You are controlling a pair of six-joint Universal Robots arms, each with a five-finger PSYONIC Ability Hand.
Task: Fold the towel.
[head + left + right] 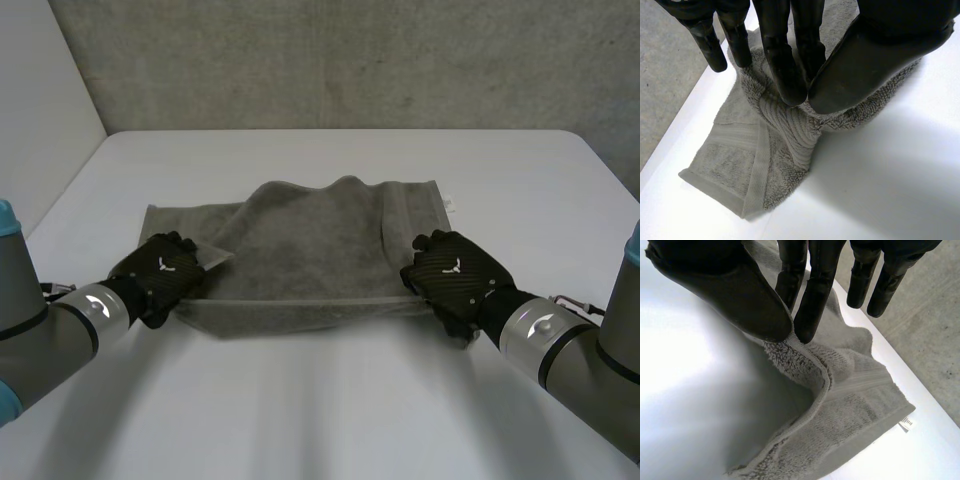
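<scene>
Free passage on the table [330,420] along near edge and far corners; blocked mid-table by the rumpled towel [310,260].

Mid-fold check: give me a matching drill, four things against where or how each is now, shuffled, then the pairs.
Things:
1. left hand
2. right hand
3. white label
4. table

States:
A. white, under the towel
B. pinches the towel's near edge, right end
C. at the towel's far right corner
D. pinches the towel's near edge, left end

Pairs: 1-D; 2-B; 3-C; 4-A
</scene>
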